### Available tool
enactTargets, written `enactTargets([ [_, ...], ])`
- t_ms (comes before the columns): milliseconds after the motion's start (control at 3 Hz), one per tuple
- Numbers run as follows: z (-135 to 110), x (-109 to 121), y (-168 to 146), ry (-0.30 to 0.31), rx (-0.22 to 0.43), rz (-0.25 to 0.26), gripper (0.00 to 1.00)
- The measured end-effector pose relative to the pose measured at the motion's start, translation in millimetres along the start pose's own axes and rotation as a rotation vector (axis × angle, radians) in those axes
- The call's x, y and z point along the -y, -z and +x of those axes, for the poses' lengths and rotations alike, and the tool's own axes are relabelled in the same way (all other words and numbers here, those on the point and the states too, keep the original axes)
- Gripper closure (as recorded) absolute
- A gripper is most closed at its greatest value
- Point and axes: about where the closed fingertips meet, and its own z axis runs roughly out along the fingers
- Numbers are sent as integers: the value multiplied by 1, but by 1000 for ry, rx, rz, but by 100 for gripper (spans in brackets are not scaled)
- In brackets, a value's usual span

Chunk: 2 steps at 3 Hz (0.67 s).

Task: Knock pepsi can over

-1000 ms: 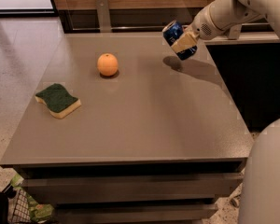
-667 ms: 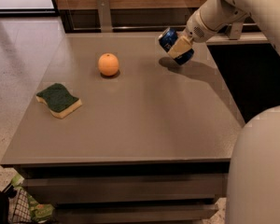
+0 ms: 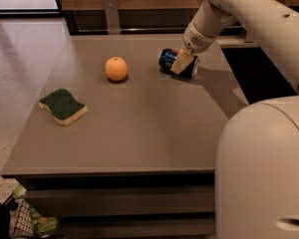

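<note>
Can being held sideways at the bench's [image 3: 139, 133] far right.
The sponge [image 3: 63, 106] and orange [image 3: 116, 68] are being left alone; right of them the can [image 3: 165, 59] is being pinched across its middle by the gripper's [image 3: 179, 66] fingers [image 3: 182, 61], seemingly to lay it flat as tasked. The rear finger is being hidden by the can.

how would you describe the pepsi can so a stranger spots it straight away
Start at the grey table and look to its far right part, just right of the orange fruit. The pepsi can lies tipped on its side there, with the gripper right on it. It is the only dark blue metal thing.
</note>
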Motion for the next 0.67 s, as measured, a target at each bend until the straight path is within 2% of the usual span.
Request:
enactTargets([
  [333,-4,-7,-12,12,-14,-38,100],
  [667,-6,-6,-8,12,-14,-38,84],
])
